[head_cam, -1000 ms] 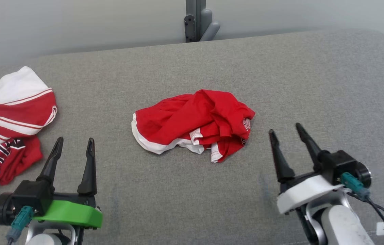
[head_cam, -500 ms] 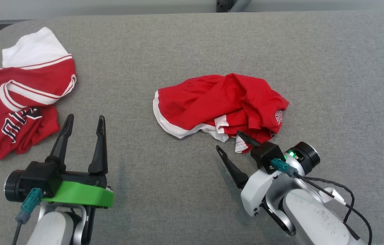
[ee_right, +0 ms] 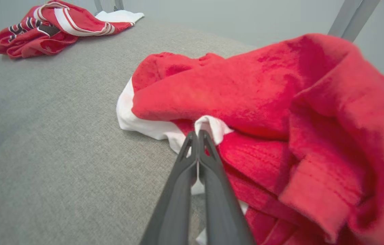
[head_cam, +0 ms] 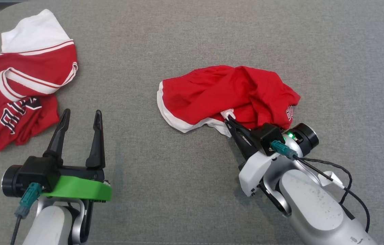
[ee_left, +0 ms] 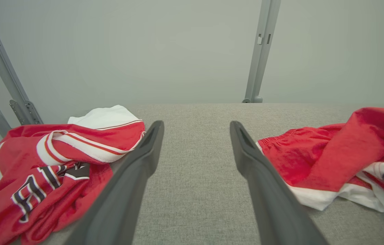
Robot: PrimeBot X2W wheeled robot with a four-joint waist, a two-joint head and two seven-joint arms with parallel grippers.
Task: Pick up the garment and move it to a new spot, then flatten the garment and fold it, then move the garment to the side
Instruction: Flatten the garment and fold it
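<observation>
Red cloth with white stripes and dark lettering, a jersey (head_cam: 18, 85), lies crumpled at the far left of the grey padded table (head_cam: 192, 41). Beside it the left gripper (head_cam: 82, 111) hovers, jaws spread wide and holding nothing. Right of centre lies the garment (head_cam: 226, 92), a rumpled red heap with a white band curving round its left end. Its long axis runs left to right, and small lettering marks the right end in the head view. The right gripper (head_cam: 228, 118) pinches its near edge. The right wrist view shows a white fold caught between the pressed tips.
</observation>
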